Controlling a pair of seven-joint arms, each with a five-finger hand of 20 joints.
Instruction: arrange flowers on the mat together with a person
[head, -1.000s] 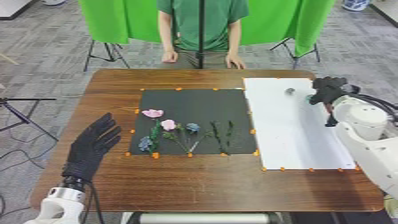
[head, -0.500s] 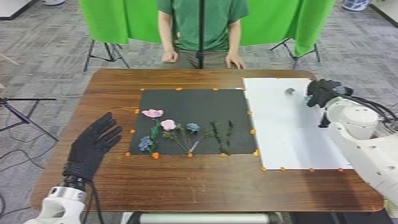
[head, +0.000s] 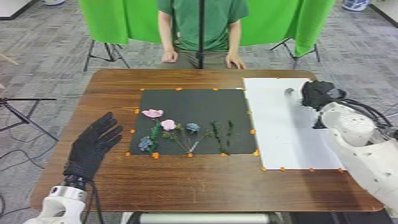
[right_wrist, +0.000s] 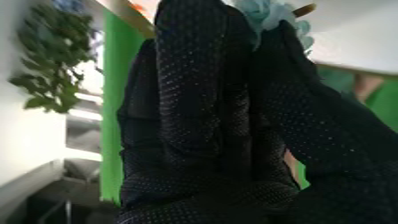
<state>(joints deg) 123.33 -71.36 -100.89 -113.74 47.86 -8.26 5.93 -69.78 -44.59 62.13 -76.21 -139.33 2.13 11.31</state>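
My right hand (head: 316, 95) is over the far right part of the white sheet (head: 284, 135). In the right wrist view, the right hand (right_wrist: 200, 100) pinches a pale blue-green flower (right_wrist: 266, 15) between thumb and fingertips, with a bit of brown stem beside it. A small grey piece (head: 290, 91) lies on the sheet left of that hand. On the dark mat (head: 182, 102) lie a pink flower (head: 153, 113), a second pink flower (head: 168, 124), blue flowers (head: 146, 144) and green sprigs (head: 229, 135). My left hand (head: 89, 145) hovers left of the mat, fingers straight.
Orange markers (head: 155, 155) line the edges of mat and sheet. Across the brown table (head: 195, 185) is a person, hands down at the far edge. A leafy green plant (right_wrist: 49, 60) appears beyond my hand in the right wrist view.
My right hand has shifted left over the white sheet, nearer to the small grey piece, and its arm has swung with it. The left hand and the flowers on the mat have stayed put.
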